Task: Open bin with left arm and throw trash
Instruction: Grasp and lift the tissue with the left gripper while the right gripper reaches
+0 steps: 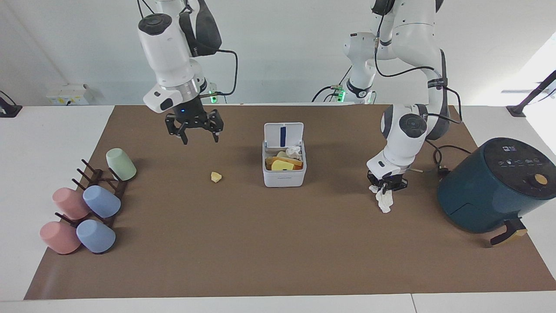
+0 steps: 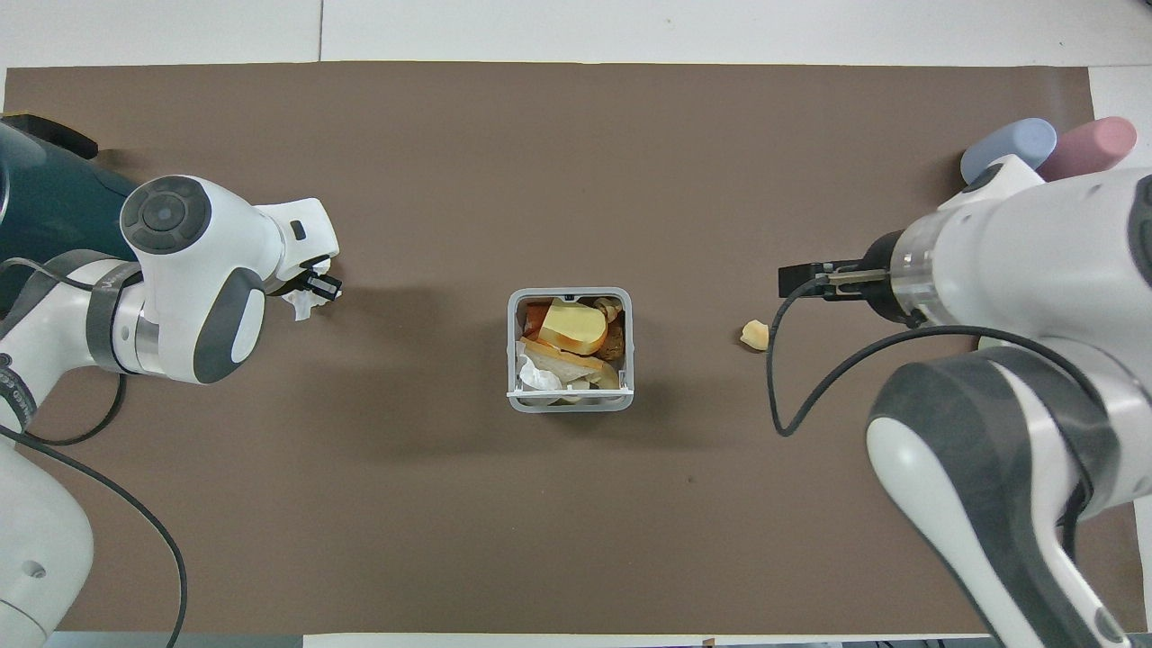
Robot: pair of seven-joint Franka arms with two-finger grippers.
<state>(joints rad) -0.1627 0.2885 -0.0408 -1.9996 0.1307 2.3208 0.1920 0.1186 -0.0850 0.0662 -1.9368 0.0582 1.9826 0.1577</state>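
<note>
1. The small white cube-shaped plastic bin (image 1: 284, 167) (image 2: 571, 349) stands mid-mat with its square lid (image 1: 283, 134) tipped up on the robots' side. Yellow, orange and white scraps fill it.
2. The left gripper (image 1: 386, 184) (image 2: 317, 285) is down at the mat, toward the left arm's end, its fingers closing on the top of the wrinkly white paper tissue (image 1: 384, 201) (image 2: 301, 303), whose lower end lies on the mat. In the overhead view it sits at 9 o'clock from the bin, well apart.
3. The large dark teal air fryer (image 1: 493, 184) stands near that gripper, at the mat's edge.
4. The right gripper (image 1: 198, 131) (image 2: 801, 278) hangs in the air with its fingers spread wide and nothing between them.
5. One small pale yellow lump (image 1: 216, 176) (image 2: 754, 335) lies on bare mat at 3 o'clock from the bin in the overhead view.
6. The pastel cups on a dark rack (image 1: 84, 202) occupy the right arm's end.
7. Bare brown paper mat (image 1: 278, 252) lies all around the bin.
</note>
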